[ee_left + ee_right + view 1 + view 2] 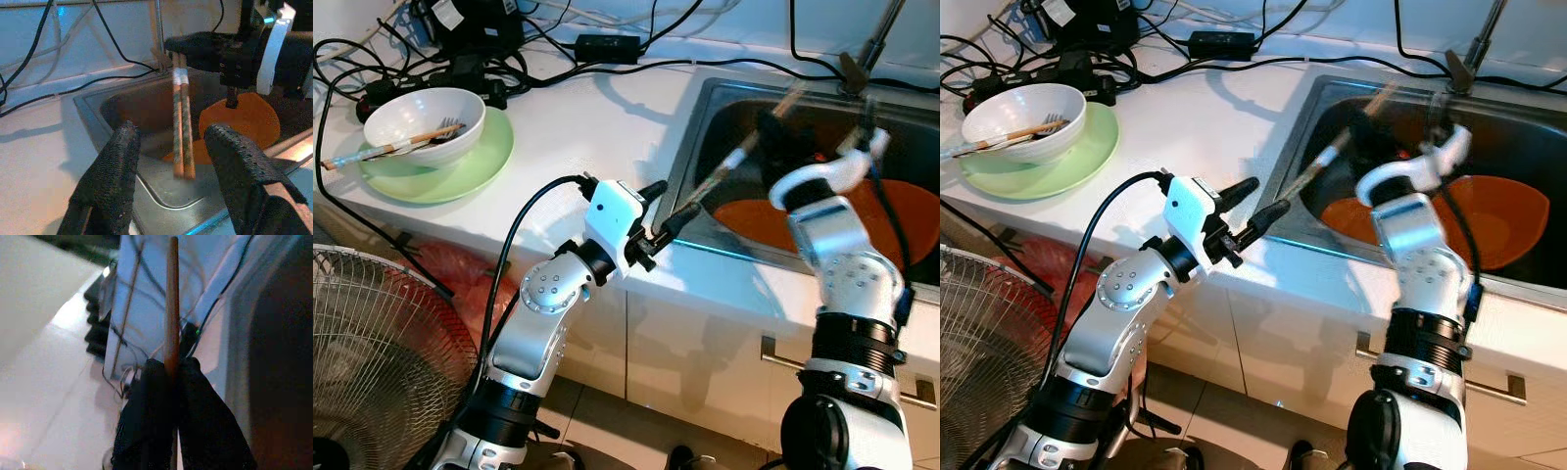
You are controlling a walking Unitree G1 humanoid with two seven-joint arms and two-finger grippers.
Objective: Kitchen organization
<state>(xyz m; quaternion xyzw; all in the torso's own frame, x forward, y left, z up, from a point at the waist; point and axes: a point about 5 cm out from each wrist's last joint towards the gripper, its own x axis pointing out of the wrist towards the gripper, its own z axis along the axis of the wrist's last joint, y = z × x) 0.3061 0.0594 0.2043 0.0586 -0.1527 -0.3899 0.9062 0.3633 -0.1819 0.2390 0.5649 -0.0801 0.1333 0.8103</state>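
**Chopsticks held over the sink**

We have the right gripper (168,377) clamped on a pair of chopsticks (181,122), held above the sink (690,127) and its orange dish (1489,220). The left gripper (171,147) waits at the sink's edge, fingers spread wide, empty. Next, we judge: carry them to the white bowl (426,122) holding other utensils.

White bowl (424,123) on pale green plate (460,171), white desk (587,127), orange dish (901,220) in steel-grey sink (705,117), tan chopsticks (180,122) with whitish band, black cables (372,59).
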